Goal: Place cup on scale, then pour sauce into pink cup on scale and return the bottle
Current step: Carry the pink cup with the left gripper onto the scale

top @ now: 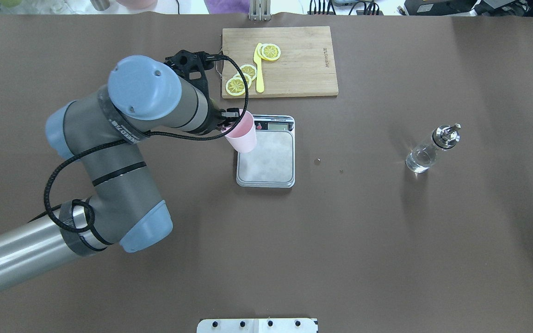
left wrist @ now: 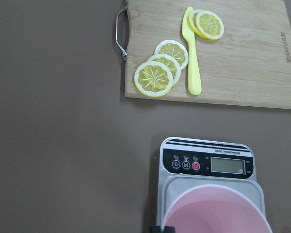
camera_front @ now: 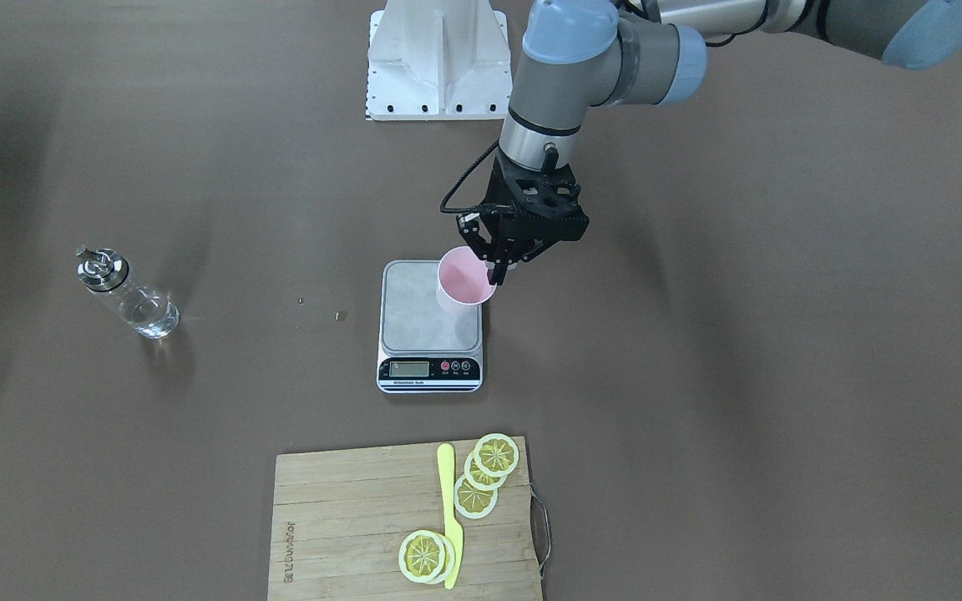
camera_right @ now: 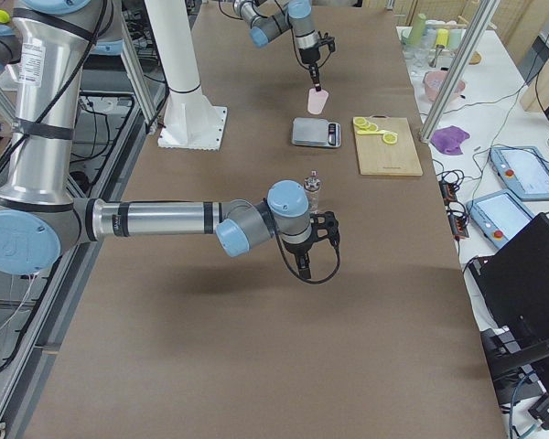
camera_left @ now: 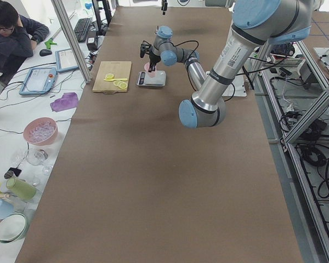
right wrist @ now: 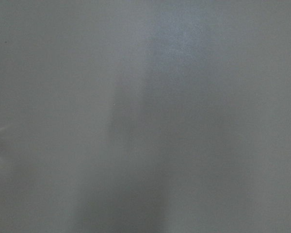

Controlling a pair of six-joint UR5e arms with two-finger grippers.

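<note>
Pinches the cup (camera_front: 460,285) by the rim with the left gripper (camera_front: 498,271), jaws narrow, one finger dipped inside the pink mouth and one outside. Hangs it mouth up over the scale (camera_front: 430,334), at the platform's edge on the robot's left. Looks lifted clear of the steel in both side views, not yet set down. Fills the bottom of the left wrist view with pink rim, and just past it, the scale's display and its red and white buttons.

Over to the bottle (camera_front: 130,294): upright on the table (camera_front: 698,376), well apart from the scale, out on the scale's robot's-right side. Silver spout cap on top, the sauce (camera_front: 151,315) clear and low in the glass.

Catches the right gripper (camera_right: 302,262) in the exterior right view and at the top edge of the left one, fingers pointing down, on that same side of the scale and farther from it than the bottle. Jaw state there: cannot tell. Right wrist view: blurred table and a glint at the frame's left edge, nothing sharper.

Beyond the scale's display end, apart from it, away from the robot: the cutting board (camera_front: 339,509), carrying lemon slices (camera_front: 481,476) and a yellow knife (camera_front: 448,509), with a metal handle on the board's robot's-left end.
</note>
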